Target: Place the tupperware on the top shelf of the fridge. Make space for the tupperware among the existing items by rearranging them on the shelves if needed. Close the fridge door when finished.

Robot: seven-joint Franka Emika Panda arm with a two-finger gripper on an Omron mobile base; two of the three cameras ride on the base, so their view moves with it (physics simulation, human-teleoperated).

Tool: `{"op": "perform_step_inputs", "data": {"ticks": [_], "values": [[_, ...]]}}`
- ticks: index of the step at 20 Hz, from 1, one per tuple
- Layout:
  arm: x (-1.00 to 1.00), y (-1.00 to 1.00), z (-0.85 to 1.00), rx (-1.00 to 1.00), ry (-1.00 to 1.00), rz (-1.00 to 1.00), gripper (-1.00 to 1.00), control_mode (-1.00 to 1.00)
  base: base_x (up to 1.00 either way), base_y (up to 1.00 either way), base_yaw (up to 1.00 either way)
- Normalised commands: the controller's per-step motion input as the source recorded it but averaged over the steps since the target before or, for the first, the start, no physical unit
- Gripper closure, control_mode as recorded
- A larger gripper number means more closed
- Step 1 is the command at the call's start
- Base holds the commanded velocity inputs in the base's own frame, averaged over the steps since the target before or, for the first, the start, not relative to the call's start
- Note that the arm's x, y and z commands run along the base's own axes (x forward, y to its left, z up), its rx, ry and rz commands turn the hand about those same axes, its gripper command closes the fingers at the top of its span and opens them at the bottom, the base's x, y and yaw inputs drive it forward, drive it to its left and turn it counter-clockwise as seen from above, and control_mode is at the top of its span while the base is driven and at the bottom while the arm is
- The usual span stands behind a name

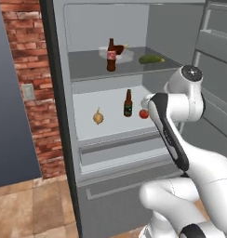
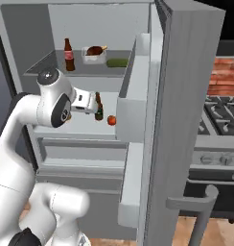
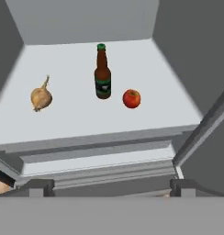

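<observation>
The tupperware (image 1: 119, 52) is sitting on the top shelf (image 1: 87, 67) between cola bottle (image 1: 111, 56) and cucumber (image 1: 151, 59); the hand view is facing onion (image 3: 41, 97) at nine o'clock of the beer bottle (image 3: 103, 73), apple (image 3: 131, 98) at four, fingers (image 3: 38, 187) spread wide.

Beyond the gripper's dark fingertips (image 3: 40, 187), the lower shelf (image 3: 86, 119) is bright white, carrying a pale yellow-tan onion (image 3: 41, 97) to their left, a dark brown beer bottle (image 3: 103, 73) with a green cap and dark label straight ahead, and a red apple (image 3: 131, 98) to the right. Above the hand, the top shelf (image 1: 87, 67) is darker grey, bearing a brown cola bottle (image 1: 111, 56) with a red label, a translucent-white tupperware (image 1: 123, 52) with brown food, and a green cucumber (image 1: 151, 59). The fridge door (image 2: 186, 120) is grey, flanked by red brick wall (image 1: 34, 93).
</observation>
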Motion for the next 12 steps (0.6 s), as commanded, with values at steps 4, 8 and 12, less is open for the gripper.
{"op": "perform_step_inputs", "data": {"ticks": [4, 8, 12], "values": [[0.0, 0.0, 0.0, 0.0, 0.0, 0.0, -1.0, 1.0, -0.75, -0.41, 0.23], [0.0, 0.0, 0.0, 0.0, 0.0, 0.0, -1.0, 1.0, -0.66, -0.03, 0.28], [0.0, 0.0, 0.0, 0.0, 0.0, 0.0, -1.0, 1.0, -0.62, -0.02, 0.24]]}}
